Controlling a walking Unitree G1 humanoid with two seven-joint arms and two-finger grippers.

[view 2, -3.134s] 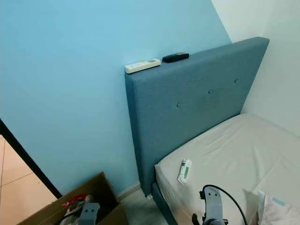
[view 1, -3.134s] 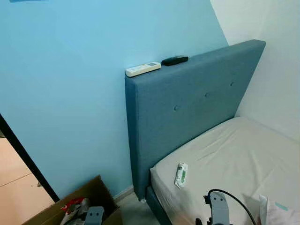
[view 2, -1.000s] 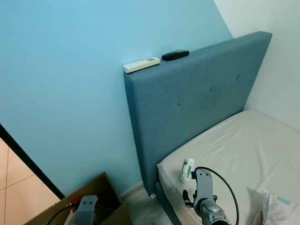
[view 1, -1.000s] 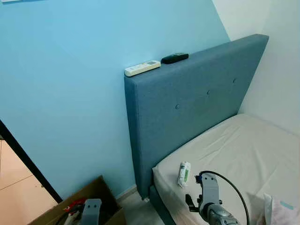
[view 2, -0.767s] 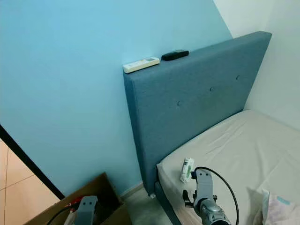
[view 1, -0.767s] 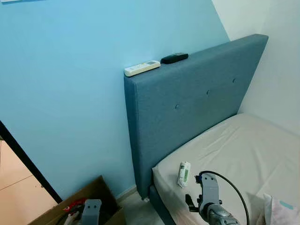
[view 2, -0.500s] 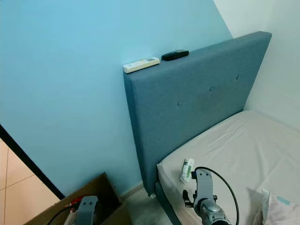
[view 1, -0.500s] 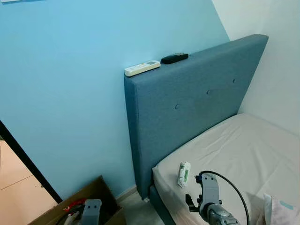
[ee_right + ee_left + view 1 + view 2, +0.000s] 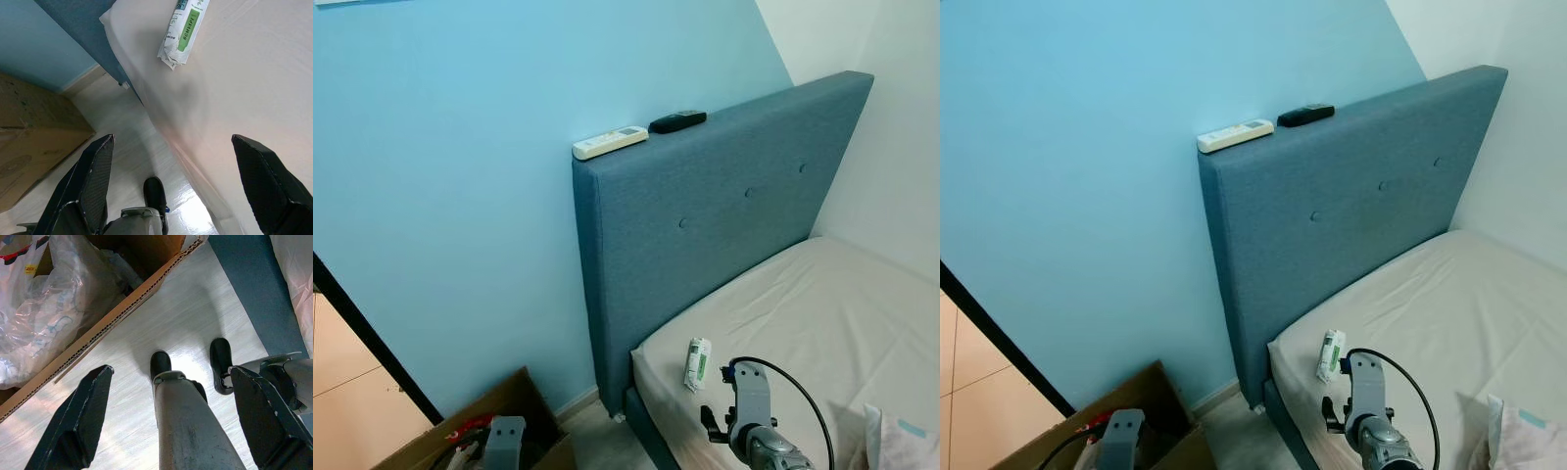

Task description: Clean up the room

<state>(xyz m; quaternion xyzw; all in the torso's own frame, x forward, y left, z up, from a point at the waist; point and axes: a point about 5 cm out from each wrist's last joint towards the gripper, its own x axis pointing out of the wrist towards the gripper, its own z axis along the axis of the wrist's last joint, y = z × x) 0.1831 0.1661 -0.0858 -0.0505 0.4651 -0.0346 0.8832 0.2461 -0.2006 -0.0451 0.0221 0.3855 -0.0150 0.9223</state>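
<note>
Little of the tidying looks done. A white-and-green wet-wipes packet (image 9: 695, 363) lies untouched on the bed (image 9: 822, 313), near the mattress corner by the headboard (image 9: 705, 215). The right claw (image 9: 171, 191) hangs over the mattress edge just short of the packet, fingers wide apart and empty. The left claw (image 9: 171, 416), also spread and empty, hangs beside the cardboard box (image 9: 112, 318), which already holds plastic wrappers. Two remotes (image 9: 610, 143) rest on the headboard's top edge.
</note>
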